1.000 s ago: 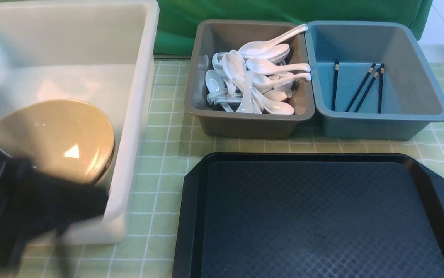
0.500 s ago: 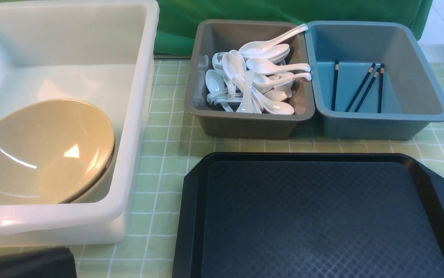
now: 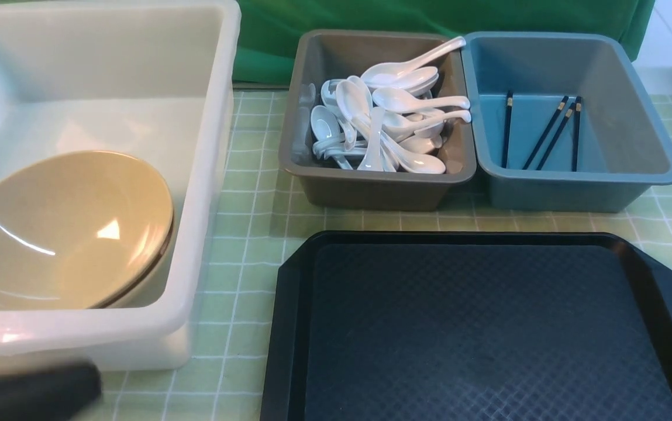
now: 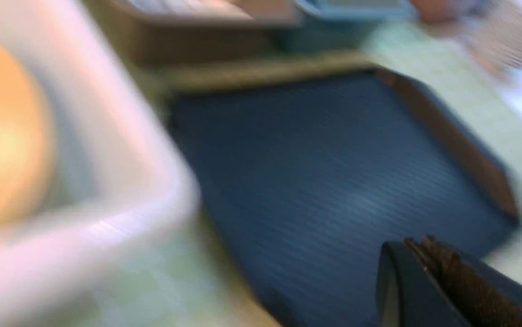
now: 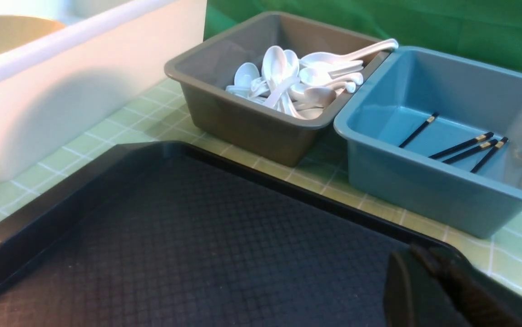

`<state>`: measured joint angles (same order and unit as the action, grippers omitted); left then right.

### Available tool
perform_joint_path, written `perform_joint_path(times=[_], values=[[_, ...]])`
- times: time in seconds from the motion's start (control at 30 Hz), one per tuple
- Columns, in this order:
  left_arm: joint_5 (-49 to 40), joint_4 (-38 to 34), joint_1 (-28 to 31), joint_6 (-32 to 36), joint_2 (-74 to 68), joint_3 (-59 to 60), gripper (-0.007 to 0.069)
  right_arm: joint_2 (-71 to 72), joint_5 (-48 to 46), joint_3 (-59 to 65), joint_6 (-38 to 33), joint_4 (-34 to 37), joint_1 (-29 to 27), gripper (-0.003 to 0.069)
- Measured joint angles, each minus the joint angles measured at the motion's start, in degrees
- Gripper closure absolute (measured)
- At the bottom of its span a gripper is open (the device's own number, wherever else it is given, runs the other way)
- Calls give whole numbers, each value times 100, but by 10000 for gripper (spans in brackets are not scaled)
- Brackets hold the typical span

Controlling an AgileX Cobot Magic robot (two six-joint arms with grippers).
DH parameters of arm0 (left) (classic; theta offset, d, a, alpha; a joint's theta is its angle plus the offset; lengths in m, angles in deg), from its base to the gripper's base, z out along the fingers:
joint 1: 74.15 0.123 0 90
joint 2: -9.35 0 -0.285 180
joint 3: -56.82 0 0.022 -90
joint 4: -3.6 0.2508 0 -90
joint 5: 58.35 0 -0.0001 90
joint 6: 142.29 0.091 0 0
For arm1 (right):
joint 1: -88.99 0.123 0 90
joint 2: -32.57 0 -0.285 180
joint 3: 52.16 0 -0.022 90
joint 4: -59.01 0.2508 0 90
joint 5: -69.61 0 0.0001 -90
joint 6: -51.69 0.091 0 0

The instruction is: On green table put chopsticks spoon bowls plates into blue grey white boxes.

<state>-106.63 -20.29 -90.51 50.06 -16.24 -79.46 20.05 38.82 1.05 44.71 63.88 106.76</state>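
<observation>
**Both my pincers empty, tableware sorted into three boxes**

My left pincer hangs well above the near left corner of the green checked surface, just in front of the white box; in its own wrist view, which is badly blurred, the two fingers lie pressed together with nothing between them; in the front view only a dark smear of that arm shows. My right pincer hangs over the near right part of the black tray; its fingers look close together in the wrist view, but I cannot tell whether a narrow gap stands between them; nothing is in its hold.

The tan bowl rests inside the white box, tilted against the box's near wall; whether a second piece lies under it I cannot tell. The white spoons lie heaped in the grey box, one handle leaning on the rim shared with the blue box; the two boxes stand touching, side by side, beyond the tray. Four dark chopsticks lie on the blue box's floor, one apart from the other three. A green cloth hangs behind the boxes.
</observation>
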Motion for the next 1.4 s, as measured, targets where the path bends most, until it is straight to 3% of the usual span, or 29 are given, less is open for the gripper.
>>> perform_joint_path(times=[0.1,0.2,0.33,0.47,0.67,1.4], values=[[920,746,6,-82,215,340,626,0,0,0,0,0,0,612],[2134,1721,6,-625,602,975,626,0,0,0,0,0,0,612],[2829,2248,6,-1235,1045,1820,626,0,0,0,0,0,0,612],[2875,2298,43,-1286,1578,2574,626,0,0,0,0,0,0,612],[2858,2323,536,-1004,1845,3443,626,0,0,5,0,0,0,612],[2914,2324,1822,-944,1852,3482,626,0,0,5,0,4,0,612]])
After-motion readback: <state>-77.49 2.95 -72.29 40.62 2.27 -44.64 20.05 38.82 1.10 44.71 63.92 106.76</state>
